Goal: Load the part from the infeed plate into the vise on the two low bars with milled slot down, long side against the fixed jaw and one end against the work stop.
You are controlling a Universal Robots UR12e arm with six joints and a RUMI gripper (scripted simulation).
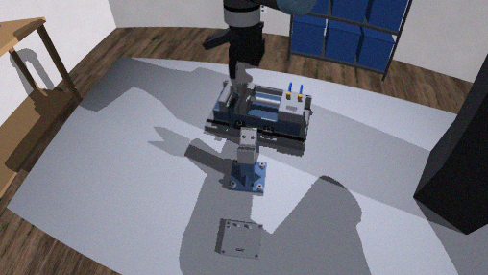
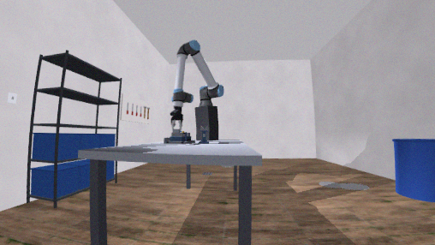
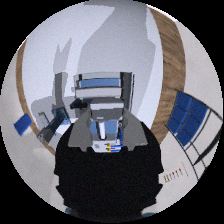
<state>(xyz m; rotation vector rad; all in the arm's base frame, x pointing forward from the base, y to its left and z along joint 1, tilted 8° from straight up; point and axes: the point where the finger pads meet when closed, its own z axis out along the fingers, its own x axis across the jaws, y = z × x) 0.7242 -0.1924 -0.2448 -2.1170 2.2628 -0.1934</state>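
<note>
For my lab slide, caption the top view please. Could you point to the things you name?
The gripper (image 1: 238,84) (image 3: 107,108) reaches down over the open vise (image 1: 293,126) (image 3: 98,92), behind the blue-footed V-block stand (image 1: 247,175).

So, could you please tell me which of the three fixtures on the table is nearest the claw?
The vise, with two blue tubes; the V-block and plate are farther.

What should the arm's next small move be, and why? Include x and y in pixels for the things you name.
Probably ease the part (image 1: 245,102) (image 3: 107,106) gently downward, without letting go: the tool (image 1: 240,90) (image 2: 176,129) (image 3: 107,108) is closed on it over the opening of the vise (image 1: 261,113) (image 2: 181,139) (image 3: 100,82), and no view clearly shows it resting on the low bars.
</note>
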